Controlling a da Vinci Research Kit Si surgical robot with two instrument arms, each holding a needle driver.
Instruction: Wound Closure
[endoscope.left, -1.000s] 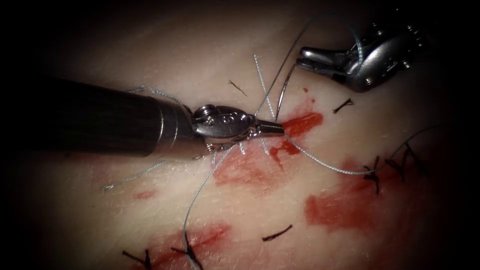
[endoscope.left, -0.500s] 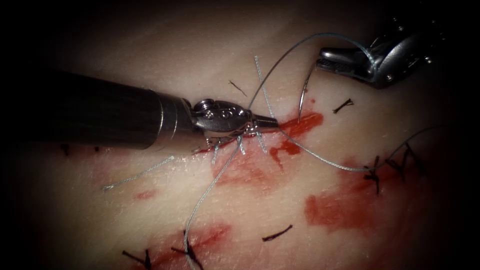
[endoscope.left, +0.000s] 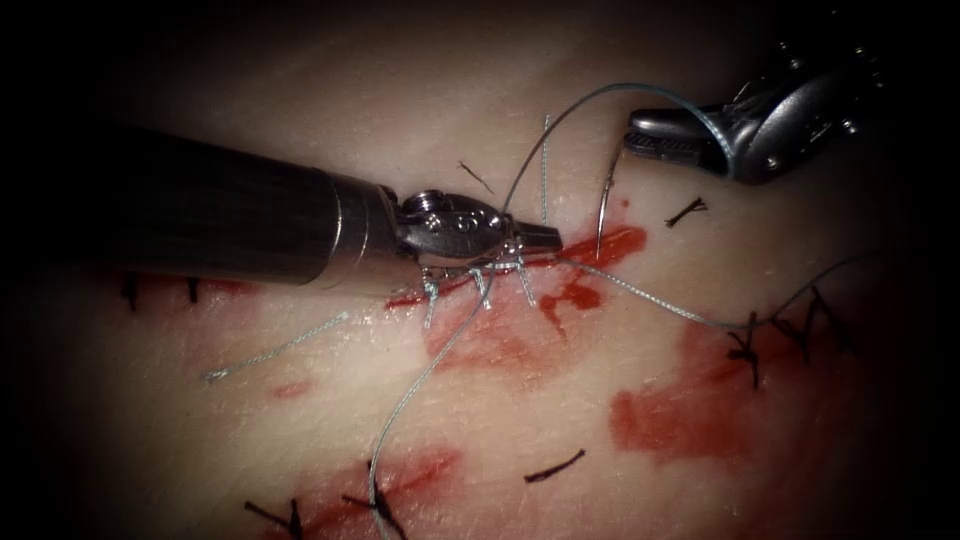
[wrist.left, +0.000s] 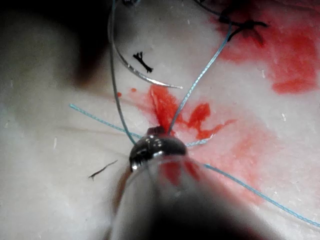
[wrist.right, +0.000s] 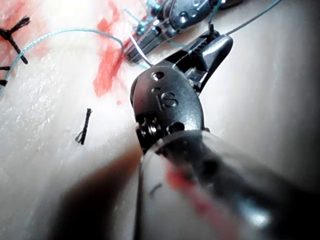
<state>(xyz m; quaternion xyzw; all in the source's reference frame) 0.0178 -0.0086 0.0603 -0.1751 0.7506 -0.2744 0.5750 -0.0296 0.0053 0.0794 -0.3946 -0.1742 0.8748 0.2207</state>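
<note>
Since a second ago the right tool (endoscope.left: 640, 140) has carried the needle (endoscope.left: 603, 205) rightward and a little nearer, and the left tool (endoscope.left: 545, 238) has edged up a touch, its tip pressed at the cut (endoscope.left: 560, 262).

Right now the needle hangs from the right tool's jaws, which are clamped on its upper end; the curve drops toward the red fluid (endoscope.left: 610, 245), and whether the point touches the tissue (endoscope.left: 480, 420) is hard to make out. In the left wrist view the needle (wrist.left: 142, 75) arcs free above the surface, its held end cut off at the frame edge.

Thread (endoscope.left: 590, 100) loops from the right tool's jaws over to the left tool's tip, and another strand runs right from there toward the dark stitches (endoscope.left: 745, 345). The left tool's jaws look closed at the cut's right end, though what they grip, thread or nothing, cannot be told; its own shaft hides the tip in the left wrist view (wrist.left: 152, 147).

Short pale stitches (endoscope.left: 480, 290) cross the cut just below the left tool. A loose cut end of thread (endoscope.left: 275, 350) lies to the left, and a dark thread scrap (endoscope.left: 555, 466) sits nearer.
</note>
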